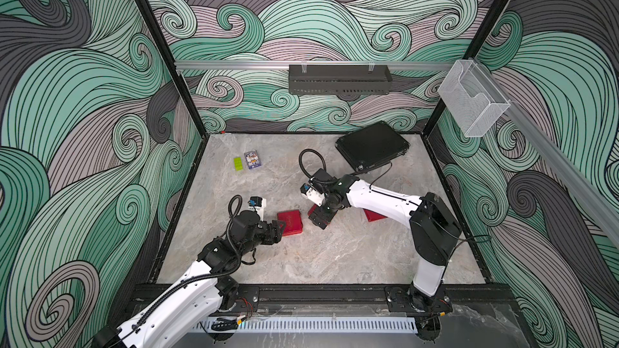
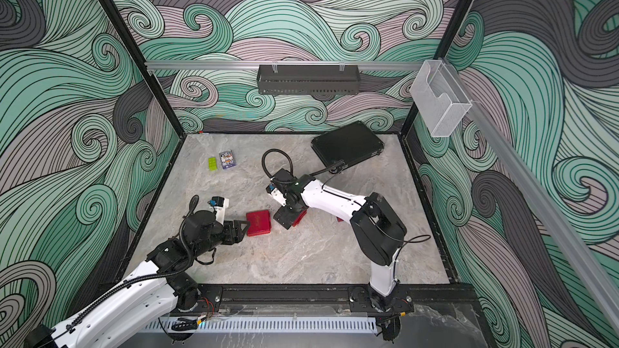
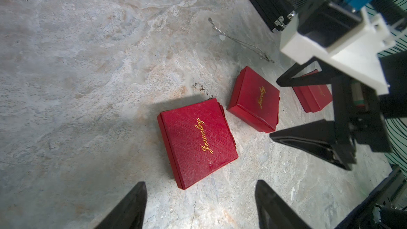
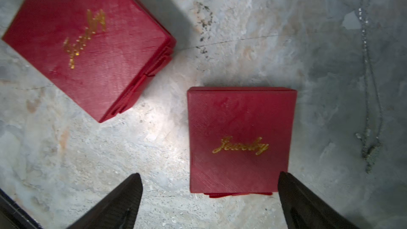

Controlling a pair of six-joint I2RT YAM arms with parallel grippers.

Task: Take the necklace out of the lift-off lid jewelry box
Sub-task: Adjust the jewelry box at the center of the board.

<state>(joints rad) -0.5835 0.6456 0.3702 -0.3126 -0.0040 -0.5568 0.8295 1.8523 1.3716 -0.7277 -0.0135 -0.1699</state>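
Three red jewelry boxes stand closed on the desk [image 3: 88,84]: the largest box [image 3: 196,142], the middle box [image 3: 253,99] and the far box [image 3: 312,99]. The necklace [image 3: 240,40] lies bare on the desk near them, in no box, so I judge the task far from finished. The right fingers [image 4: 119,203] hang wide over the middle box, empty; the left fingers [image 3: 130,208], also wide, hold nothing.

Two white-shelled arms [image 1: 382,200], black joints, ribbed black cable loops [image 1: 300,164], black tapered fingers [image 3: 130,208]
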